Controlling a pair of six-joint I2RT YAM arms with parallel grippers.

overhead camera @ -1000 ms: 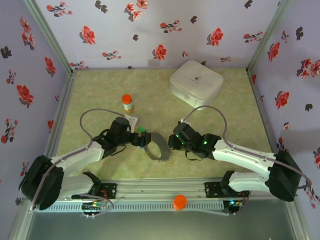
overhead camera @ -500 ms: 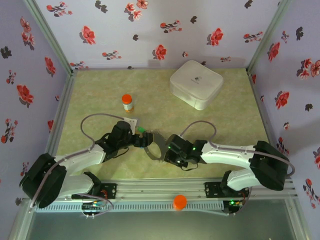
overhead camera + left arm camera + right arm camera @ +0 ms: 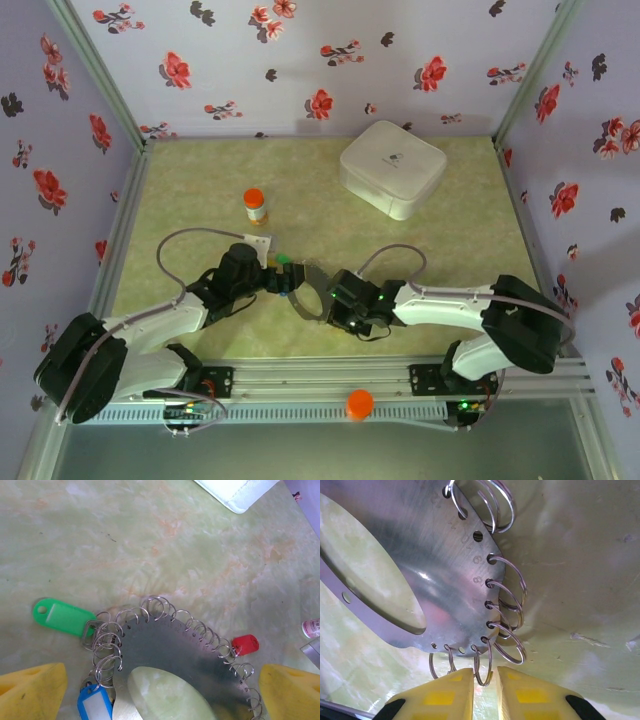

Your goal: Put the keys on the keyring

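The keyring (image 3: 185, 650) is a flat grey metal oval plate with a hole in its middle and several wire split rings along its rim. It lies on the table between both grippers (image 3: 308, 292). Keys with a green tag (image 3: 62, 617), a blue tag (image 3: 95, 705) and a red tag (image 3: 245, 644) hang on its rings. My left gripper (image 3: 162, 692) stands wide open over the plate's left part, its yellow pads (image 3: 32, 690) on either side. My right gripper (image 3: 485, 677) is open only narrowly, and one split ring (image 3: 482, 667) at the plate's edge (image 3: 435, 565) sits between its tips.
An orange-capped bottle (image 3: 255, 206) stands behind the left arm. A white box (image 3: 392, 167) sits at the back right. Flowered walls close in the green table on three sides. An orange cap (image 3: 359, 403) lies on the front rail.
The right arm has come down to the plate and its jaws have narrowed around a split ring. The left gripper has barely moved.
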